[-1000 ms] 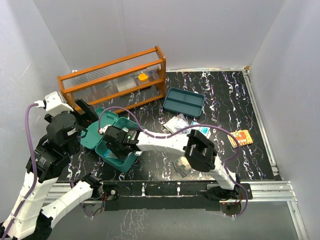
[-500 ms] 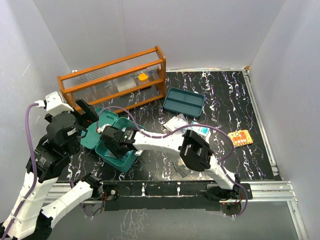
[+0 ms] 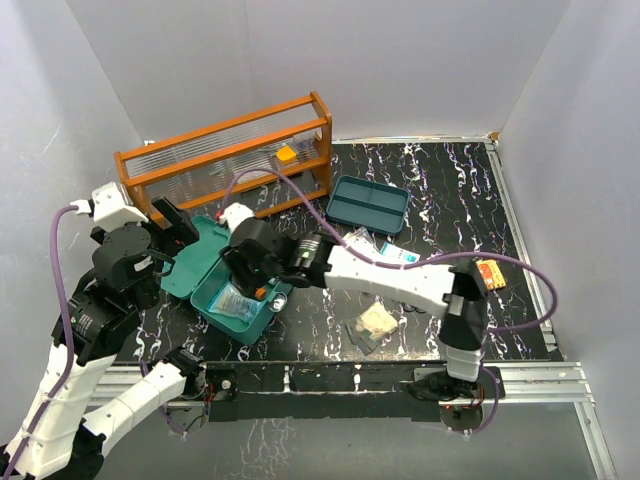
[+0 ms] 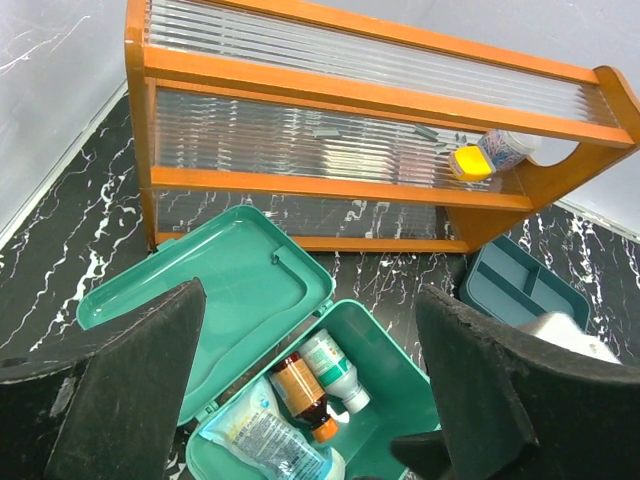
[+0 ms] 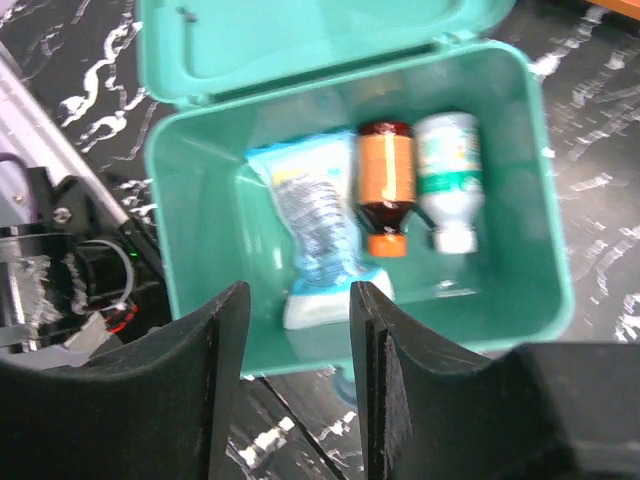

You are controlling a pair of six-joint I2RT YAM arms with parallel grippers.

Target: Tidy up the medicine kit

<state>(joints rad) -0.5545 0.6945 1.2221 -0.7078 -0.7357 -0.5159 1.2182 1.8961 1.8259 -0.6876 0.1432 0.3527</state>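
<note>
Three items lie in the medicine kit (image 5: 190,190), which stands open at the left near part of the surface (image 3: 450,190): a blue-white packet (image 5: 315,225), an amber bottle (image 5: 385,185) and a white bottle (image 5: 450,170) w/ green label. Step in hand, I judge: the packet is just released. The right tool (image 5: 298,300) hovers above the box, jaws partly apart, nothing btw. them. The left tool (image 4: 310,295) hangs wide and empty over the lid. The next move probably calls for another loose packet (image 3: 378,320), later the tray insert (image 3: 350,205) beside the rack (image 3: 225,160). Vs. 1 sec. ago: the right tool was low inside the box and narrower; now it is higher.
</note>
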